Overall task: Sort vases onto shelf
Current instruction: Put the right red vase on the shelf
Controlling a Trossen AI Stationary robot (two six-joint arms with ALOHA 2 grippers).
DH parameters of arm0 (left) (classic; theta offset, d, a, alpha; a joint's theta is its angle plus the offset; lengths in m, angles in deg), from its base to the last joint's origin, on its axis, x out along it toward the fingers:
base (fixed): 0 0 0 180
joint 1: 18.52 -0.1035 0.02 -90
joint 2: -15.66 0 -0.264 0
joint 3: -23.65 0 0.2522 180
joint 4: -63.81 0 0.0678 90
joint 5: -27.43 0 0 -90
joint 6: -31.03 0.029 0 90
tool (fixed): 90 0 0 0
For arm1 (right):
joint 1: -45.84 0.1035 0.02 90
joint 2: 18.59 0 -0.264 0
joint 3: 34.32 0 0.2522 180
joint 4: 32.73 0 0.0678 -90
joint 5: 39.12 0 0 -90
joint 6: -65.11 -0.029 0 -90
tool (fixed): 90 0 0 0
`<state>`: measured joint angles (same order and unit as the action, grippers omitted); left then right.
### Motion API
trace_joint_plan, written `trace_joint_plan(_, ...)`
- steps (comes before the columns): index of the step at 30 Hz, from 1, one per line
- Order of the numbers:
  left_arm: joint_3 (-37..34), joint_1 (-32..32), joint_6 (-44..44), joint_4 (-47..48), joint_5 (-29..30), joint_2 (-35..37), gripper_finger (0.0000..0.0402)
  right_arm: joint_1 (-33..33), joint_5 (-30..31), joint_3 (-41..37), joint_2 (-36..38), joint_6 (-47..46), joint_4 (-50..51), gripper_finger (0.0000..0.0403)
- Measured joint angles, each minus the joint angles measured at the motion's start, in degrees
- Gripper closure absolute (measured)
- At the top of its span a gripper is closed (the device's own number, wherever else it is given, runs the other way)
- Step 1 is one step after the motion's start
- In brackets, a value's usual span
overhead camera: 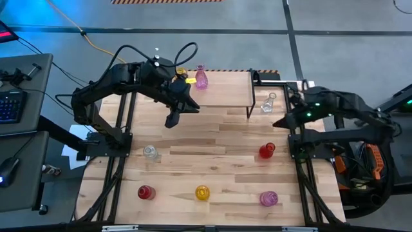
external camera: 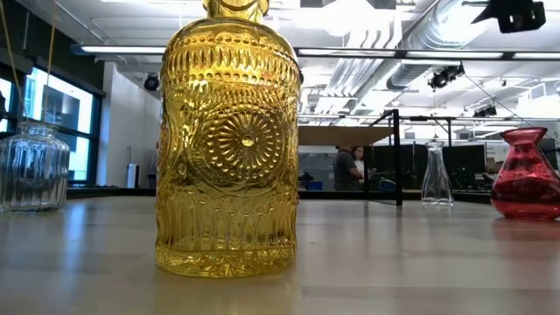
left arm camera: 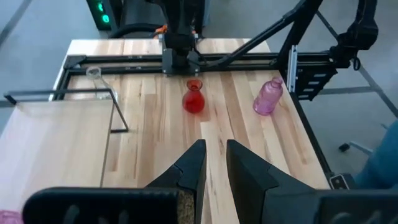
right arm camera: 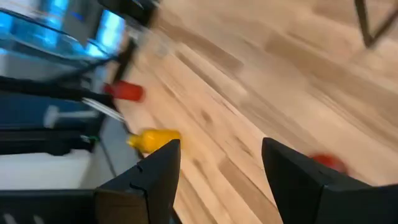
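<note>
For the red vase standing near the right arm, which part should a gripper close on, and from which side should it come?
Best guess: the narrow neck. The red vase stands upright on the table, with a round belly tapering to a thin neck below a flared lip, so fingers closing under that lip should hold. Coming from above or from the right arm's side suits it; the right gripper, open and empty, is nearest, and nothing crowds the vase.

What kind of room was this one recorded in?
Most likely an open-plan lab or office workshop. Behind the table the low view shows exposed ceiling ducts, strip lights and people at monitors; the high view shows a keyboard on a side desk.
</note>
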<state>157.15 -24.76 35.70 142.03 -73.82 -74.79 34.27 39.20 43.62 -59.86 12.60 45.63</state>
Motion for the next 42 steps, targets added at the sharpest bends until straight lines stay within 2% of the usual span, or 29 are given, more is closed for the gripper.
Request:
trace_joint_plan(8, 0.0, 0.04, -0.99, 3.17, 0.04, 0.22, 0.0346, 4.17, -0.72, -2.22, -8.28, -1.3, 10.72, 0.0194)
trace_joint_plan(15, 0.0, 0.02, 0.34, 3.53, 0.11, 0.22, 0.0346, 10.73, 0.07, -8.82, -10.2, -7.3, 4.74, 0.0194)
trace_joint_plan(18, 0.0, 0.02, 0.26, 3.53, 0.13, 0.22, 0.0346, 13.43, 2.2, -11.22, -10.22, -10.86, 0.97, 0.0194)
trace_joint_plan(23, 0.0, 0.0, 0.38, 3.43, 0.13, 0.22, 0.0346, 16.85, 4.06, -13.26, -11.13, -14.62, -0.06, 0.0194)
trace_joint_plan(35, 0.0, -0.5, 0.47, 3.4, 1.65, 0.22, 0.0346, 21.63, 6.79, -12.5, -21.17, -13.09, -0.44, 0.0194)
trace_joint_plan(42, 0.0, -0.49, 0.47, 3.4, 1.81, 0.22, 0.0346, 21.97, 7.56, -12.5, -23.46, -13.23, -0.14, 0.0194)
